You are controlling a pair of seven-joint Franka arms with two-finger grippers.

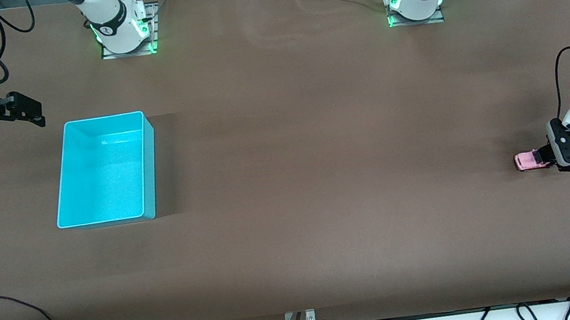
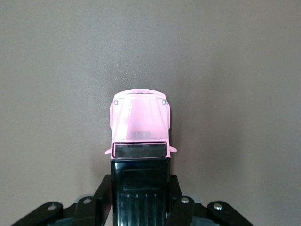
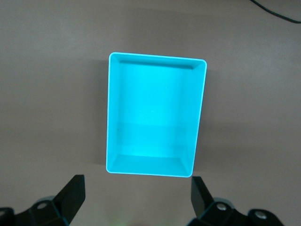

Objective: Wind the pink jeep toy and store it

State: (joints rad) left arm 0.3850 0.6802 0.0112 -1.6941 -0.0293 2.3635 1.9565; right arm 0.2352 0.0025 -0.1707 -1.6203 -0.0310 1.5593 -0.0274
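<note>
The left wrist view shows the pink jeep toy (image 2: 139, 123) standing on the bare brown table (image 2: 56, 70), seen from above. The pink bonnet and windscreen end points away from the camera; two small grey fittings sit at the bonnet's front corners. The black ribbed roof lies at the camera's end of the toy. The left gripper (image 2: 140, 200) sits astride that roof section, one black finger (image 2: 104, 195) against each flank of the body, closed onto the toy. The gripper's black housing with its screw heads fills the lower edge. The wheels are hidden under the body.
</note>
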